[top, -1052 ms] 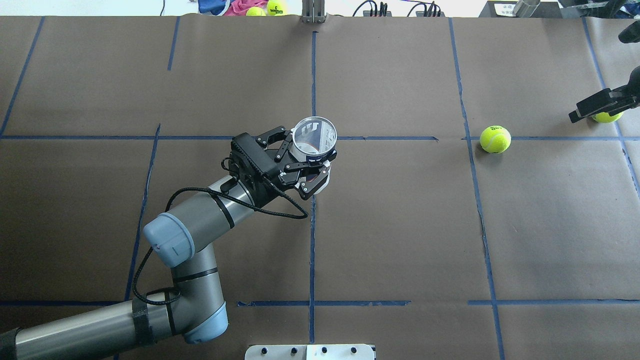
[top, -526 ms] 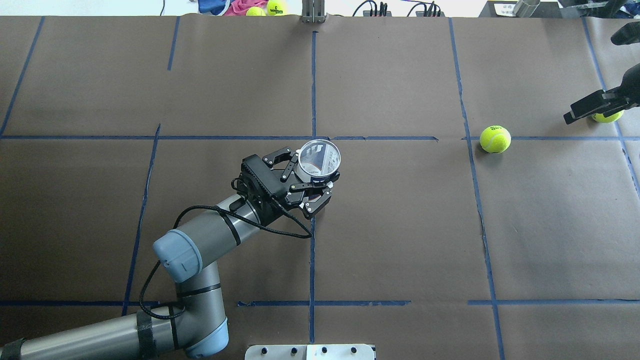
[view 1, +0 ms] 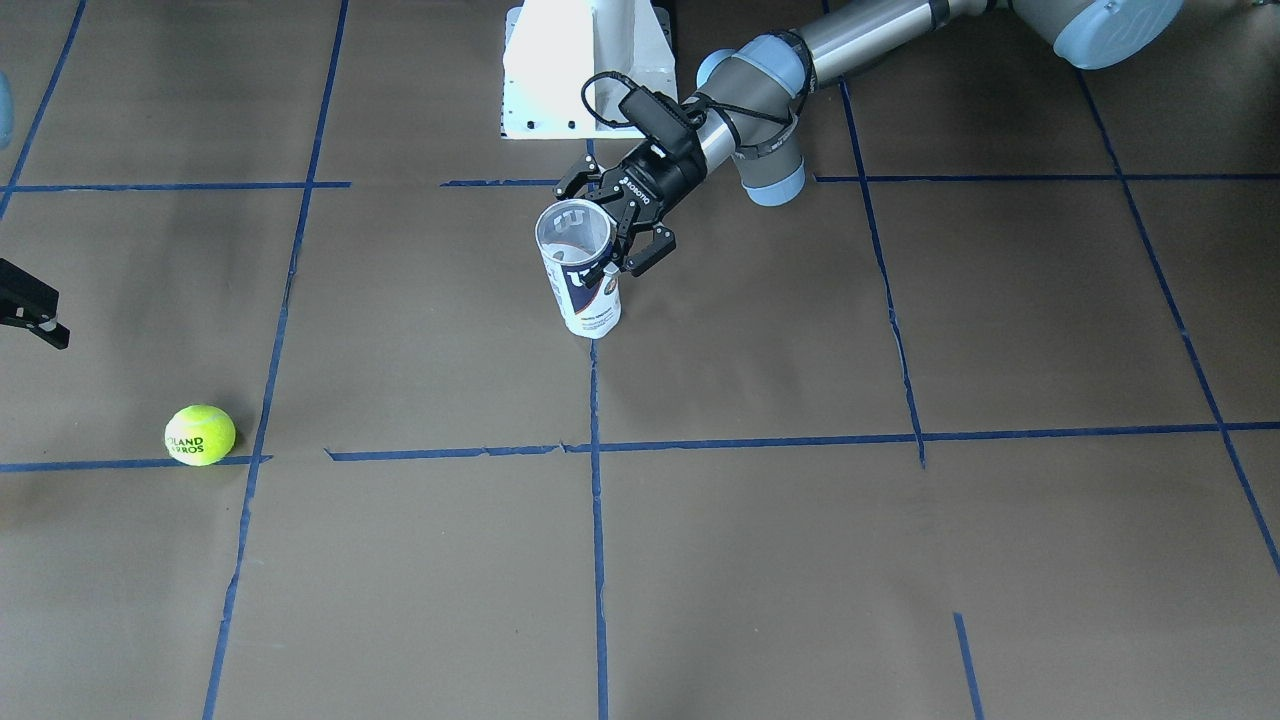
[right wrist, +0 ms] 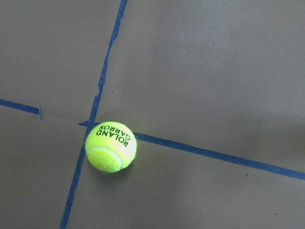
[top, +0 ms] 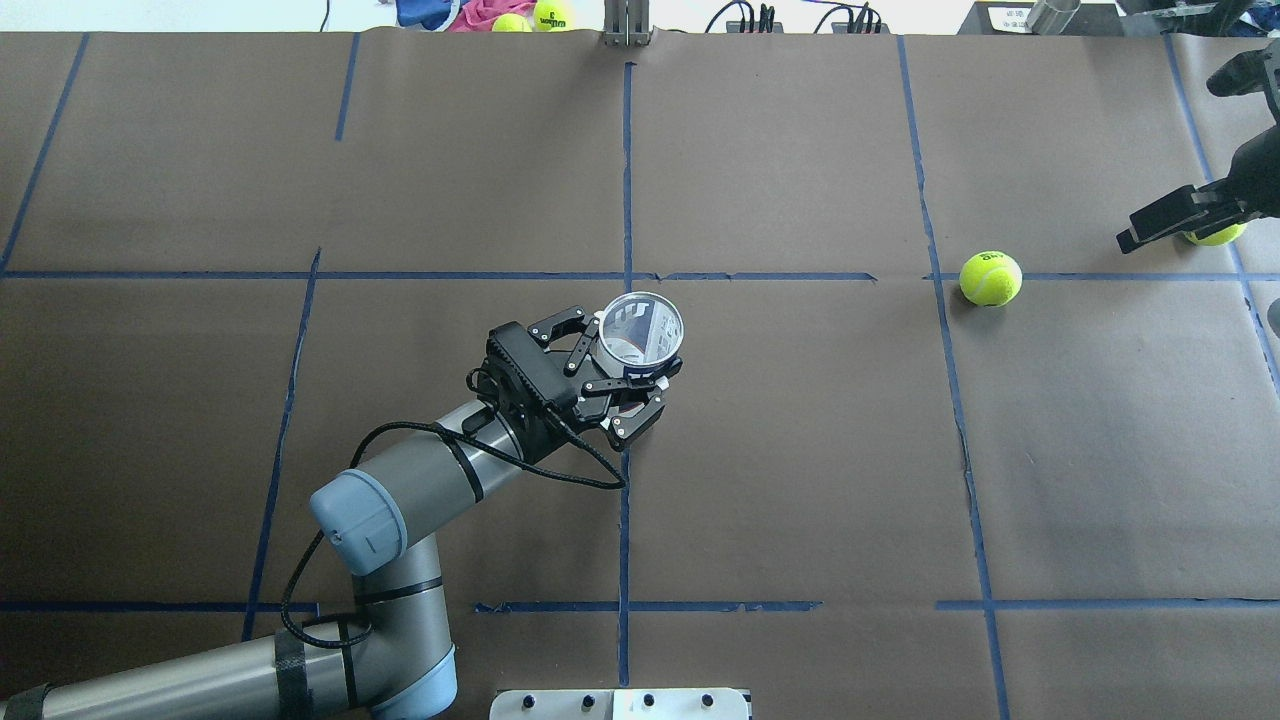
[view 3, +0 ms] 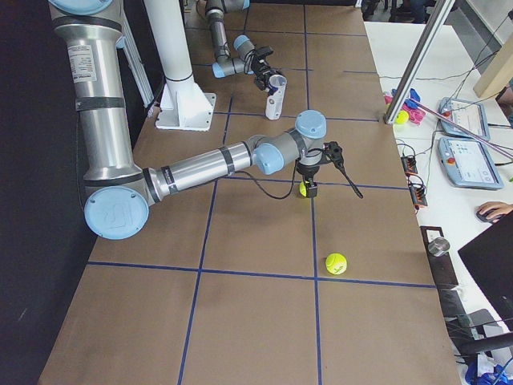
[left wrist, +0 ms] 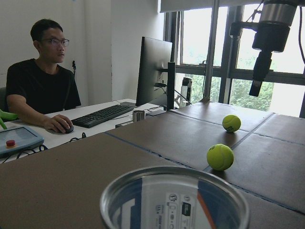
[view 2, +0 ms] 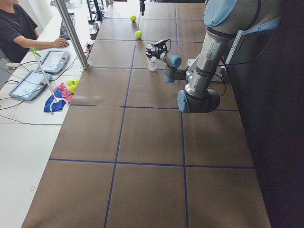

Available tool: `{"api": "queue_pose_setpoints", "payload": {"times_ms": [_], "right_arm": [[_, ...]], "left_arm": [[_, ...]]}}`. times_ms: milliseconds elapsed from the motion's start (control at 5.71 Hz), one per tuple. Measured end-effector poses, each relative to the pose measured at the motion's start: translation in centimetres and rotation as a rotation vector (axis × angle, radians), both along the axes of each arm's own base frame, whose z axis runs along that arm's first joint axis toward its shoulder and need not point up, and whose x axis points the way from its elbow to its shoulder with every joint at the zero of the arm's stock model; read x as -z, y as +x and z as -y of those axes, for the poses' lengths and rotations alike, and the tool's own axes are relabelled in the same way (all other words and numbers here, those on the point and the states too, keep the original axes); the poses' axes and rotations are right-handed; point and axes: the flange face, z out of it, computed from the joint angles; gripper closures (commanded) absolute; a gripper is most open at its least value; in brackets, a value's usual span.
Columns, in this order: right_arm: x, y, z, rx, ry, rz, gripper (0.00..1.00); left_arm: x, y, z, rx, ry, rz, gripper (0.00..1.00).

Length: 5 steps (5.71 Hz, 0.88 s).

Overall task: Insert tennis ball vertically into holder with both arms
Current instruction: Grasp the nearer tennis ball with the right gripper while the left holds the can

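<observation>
My left gripper [top: 622, 352] is shut on the holder [top: 641, 329], a clear can with a white and navy label, and holds it upright with its mouth open upward. The holder also shows in the front view [view 1: 581, 272], its base at or close to the paper. One tennis ball [top: 990, 277] lies free on a tape line to the right. A second tennis ball [top: 1215, 236] lies at the far right under my right gripper [view 3: 334, 192], which is open and points down above it. One finger [top: 1165, 215] partly covers that ball. The right wrist view shows a ball [right wrist: 111, 146] and no fingers.
Brown paper with blue tape lines covers the table [top: 780, 480]. The white pedestal [view 1: 585, 65] stands at the robot's side. Spare balls and cloth [top: 535, 15] lie beyond the far edge. An operator [view 2: 16, 28] sits at a desk with tablets.
My left arm has pulled the holder toward the robot and slightly right, still upright in its grip. My right gripper has drifted a little left over the far ball.
</observation>
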Motion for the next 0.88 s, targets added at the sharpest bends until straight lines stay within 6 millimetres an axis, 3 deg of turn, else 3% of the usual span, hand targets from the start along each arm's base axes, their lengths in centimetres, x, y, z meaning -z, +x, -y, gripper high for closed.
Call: {"api": "queue_pose_setpoints", "payload": {"times_ms": [351, 526, 876], "right_arm": [[0.9, -2.6, 0.3, -0.001, -0.006, -0.014, 0.0], [1.4, -4.9, 0.5, -0.005, -0.014, -0.033, 0.0], [2.1, -8.5, 2.4, -0.012, -0.024, -0.059, 0.0]], "left_arm": [[0.0, 0.1, -0.2, -0.003, 0.001, -0.005, 0.23], [-0.1, 0.1, -0.2, -0.004, 0.001, -0.006, 0.19], [0.0, 0.0, -0.3, -0.006, 0.003, -0.017, 0.15]]}}
